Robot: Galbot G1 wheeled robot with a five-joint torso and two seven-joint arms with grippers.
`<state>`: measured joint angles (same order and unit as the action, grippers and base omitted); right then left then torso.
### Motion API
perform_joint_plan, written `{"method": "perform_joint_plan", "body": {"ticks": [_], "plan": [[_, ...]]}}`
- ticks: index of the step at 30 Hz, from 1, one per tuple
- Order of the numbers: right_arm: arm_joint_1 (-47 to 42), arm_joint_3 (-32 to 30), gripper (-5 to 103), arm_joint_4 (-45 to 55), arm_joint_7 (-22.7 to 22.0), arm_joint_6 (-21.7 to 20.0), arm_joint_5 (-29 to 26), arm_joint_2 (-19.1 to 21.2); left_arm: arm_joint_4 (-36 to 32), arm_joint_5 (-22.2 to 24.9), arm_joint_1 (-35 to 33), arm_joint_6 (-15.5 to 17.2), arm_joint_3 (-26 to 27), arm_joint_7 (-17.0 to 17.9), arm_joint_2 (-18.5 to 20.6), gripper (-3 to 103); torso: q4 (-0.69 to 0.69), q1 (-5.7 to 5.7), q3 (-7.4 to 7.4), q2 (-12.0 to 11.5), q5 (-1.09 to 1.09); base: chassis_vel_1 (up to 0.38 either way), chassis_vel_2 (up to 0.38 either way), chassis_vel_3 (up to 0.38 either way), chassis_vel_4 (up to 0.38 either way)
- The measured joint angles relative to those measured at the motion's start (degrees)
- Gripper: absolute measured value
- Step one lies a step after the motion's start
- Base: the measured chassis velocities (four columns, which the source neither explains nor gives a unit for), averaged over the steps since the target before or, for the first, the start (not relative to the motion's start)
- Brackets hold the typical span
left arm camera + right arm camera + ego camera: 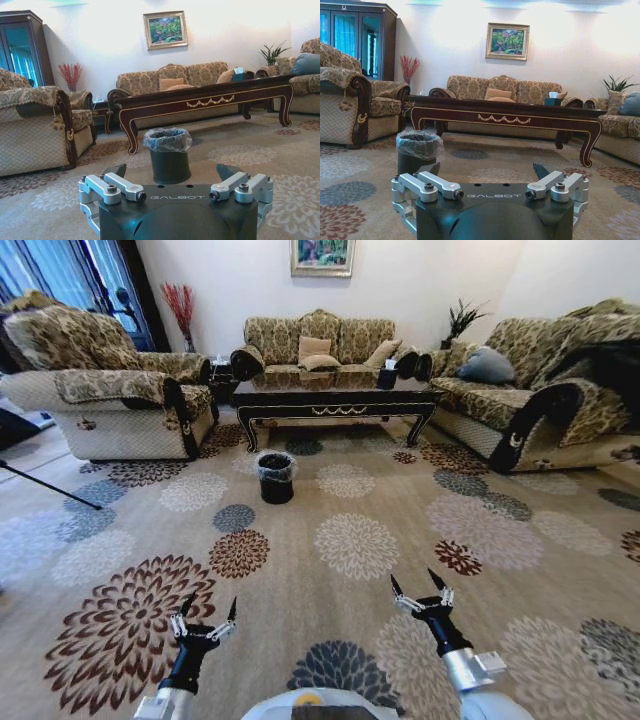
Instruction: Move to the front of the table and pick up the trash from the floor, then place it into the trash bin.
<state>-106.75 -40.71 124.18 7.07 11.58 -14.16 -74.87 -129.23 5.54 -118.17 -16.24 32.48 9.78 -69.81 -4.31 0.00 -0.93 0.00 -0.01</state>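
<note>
Ahead, open carpet (400,570) reaches the trash bin (276,478); both end effectors gape empty.

**Three cameras, one room ahead**

From the head camera we look forward and down across the patterned carpet (350,540), with both arms low at the near edge, the left hand (208,615) on the left and the right hand (420,590) on the right. Far ahead stand the table (335,398) and, nearer, the trash bin (276,477).

Each wrist camera sits just behind its own hand, close to the floor, facing level toward the far wall. All three views share the table (210,97) (505,116), the trash bin (168,155) (417,150), the sofa (320,340) and the framed picture (165,29).
</note>
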Motion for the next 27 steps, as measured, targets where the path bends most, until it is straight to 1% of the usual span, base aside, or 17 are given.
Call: {"method": "perform_joint_plan", "body": {"ticks": [18, 27], "plan": [[0.0, 0.0, 100, 0.0, 0.0, 0.0, 0.0, 0.0, 0.0, 0.0, 0.0, 0.0, 0.0, 0.0, 0.0, 100, 0.00, 0.00, 0.00, 0.0, 0.01, -0.003, 0.008, 0.004, -0.005], [0.0, 0.0, 100, 0.0, 0.0, 0.0, 0.0, 0.0, 0.0, 0.0, 0.0, 0.0, 0.0, 0.0, 0.0, 100, 0.00, 0.00, 0.01, 0.0, 0.01, 0.044, -0.044, -0.045, 0.033]]}}
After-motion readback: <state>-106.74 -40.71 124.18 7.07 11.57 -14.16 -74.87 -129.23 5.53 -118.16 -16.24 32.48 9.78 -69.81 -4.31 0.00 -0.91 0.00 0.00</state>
